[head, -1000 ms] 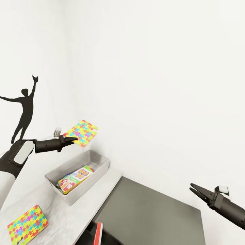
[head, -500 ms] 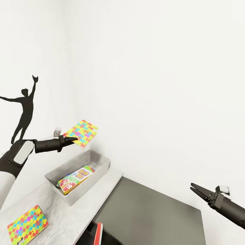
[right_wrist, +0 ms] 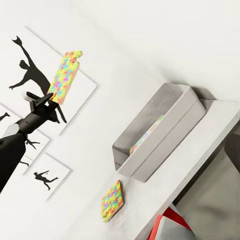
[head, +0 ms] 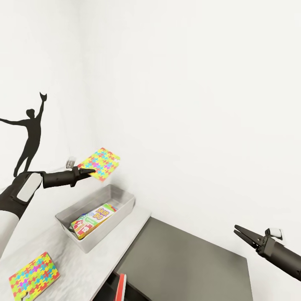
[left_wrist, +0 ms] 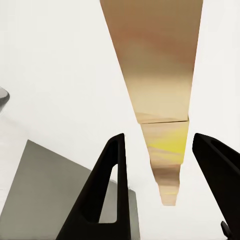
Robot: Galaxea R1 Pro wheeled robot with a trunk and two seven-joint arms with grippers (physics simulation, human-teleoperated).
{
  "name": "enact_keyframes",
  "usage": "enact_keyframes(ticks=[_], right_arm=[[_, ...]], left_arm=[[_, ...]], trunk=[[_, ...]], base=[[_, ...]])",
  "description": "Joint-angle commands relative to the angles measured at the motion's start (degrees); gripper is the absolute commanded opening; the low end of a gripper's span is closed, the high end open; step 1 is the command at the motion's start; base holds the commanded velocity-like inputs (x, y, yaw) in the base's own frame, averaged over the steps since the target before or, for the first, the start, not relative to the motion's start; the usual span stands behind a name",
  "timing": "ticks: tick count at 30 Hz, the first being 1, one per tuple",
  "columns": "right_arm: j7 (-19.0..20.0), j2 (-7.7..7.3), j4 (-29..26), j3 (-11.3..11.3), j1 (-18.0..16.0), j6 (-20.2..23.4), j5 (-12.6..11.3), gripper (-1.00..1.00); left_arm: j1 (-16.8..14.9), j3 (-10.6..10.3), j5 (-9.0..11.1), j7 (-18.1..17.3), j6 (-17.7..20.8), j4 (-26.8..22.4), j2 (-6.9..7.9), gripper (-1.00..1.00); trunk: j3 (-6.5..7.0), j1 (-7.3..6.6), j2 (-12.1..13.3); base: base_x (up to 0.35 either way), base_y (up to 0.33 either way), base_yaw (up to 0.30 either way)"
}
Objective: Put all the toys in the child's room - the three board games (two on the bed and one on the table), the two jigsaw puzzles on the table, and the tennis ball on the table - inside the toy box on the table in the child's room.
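Observation:
My left gripper is shut on a multicoloured jigsaw puzzle box and holds it in the air above the far end of the grey toy box. The left wrist view shows the puzzle's tan underside edge-on between the black fingers. A board game lies inside the toy box. A second jigsaw puzzle lies flat on the white table, nearer to me. My right gripper hangs open and empty over a dark surface, far from the box. The right wrist view shows the toy box and both puzzles.
A dark grey flat surface sits lower, right of the table. A red-edged object stands by the table's edge. White walls close in behind the table, with a black dancer silhouette on the left wall.

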Motion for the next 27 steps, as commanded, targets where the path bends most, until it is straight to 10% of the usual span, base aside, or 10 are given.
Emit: enact_keyframes(ticks=[1,10,21,27], right_arm=[[0.2,0.00,0.0,0.0,0.0,0.2,0.1,1.00],[0.2,0.01,0.0,0.0,0.0,0.2,0.1,1.00],[0.4,-0.15,0.0,-0.1,0.0,0.1,0.0,1.00],[0.4,-0.23,0.0,-0.1,0.0,0.2,0.0,1.00]], left_arm=[[0.0,-0.1,-0.3,-0.2,0.1,0.1,0.01,-1.00],[-0.1,-0.4,-0.6,1.0,-0.2,0.7,0.00,-1.00],[-0.4,-0.4,-3.3,10.9,-0.4,7.0,-0.23,-1.00],[-0.4,-0.4,-7.2,11.6,-1.8,7.7,-0.40,-1.00]], trunk=[[-0.03,0.02,0.0],[-0.03,0.02,0.0],[-0.12,0.02,0.0],[-0.58,0.02,0.0]], base=[[0.000,0.000,0.000],[0.000,0.000,0.000],[0.000,0.000,0.000],[0.000,0.000,0.000]])
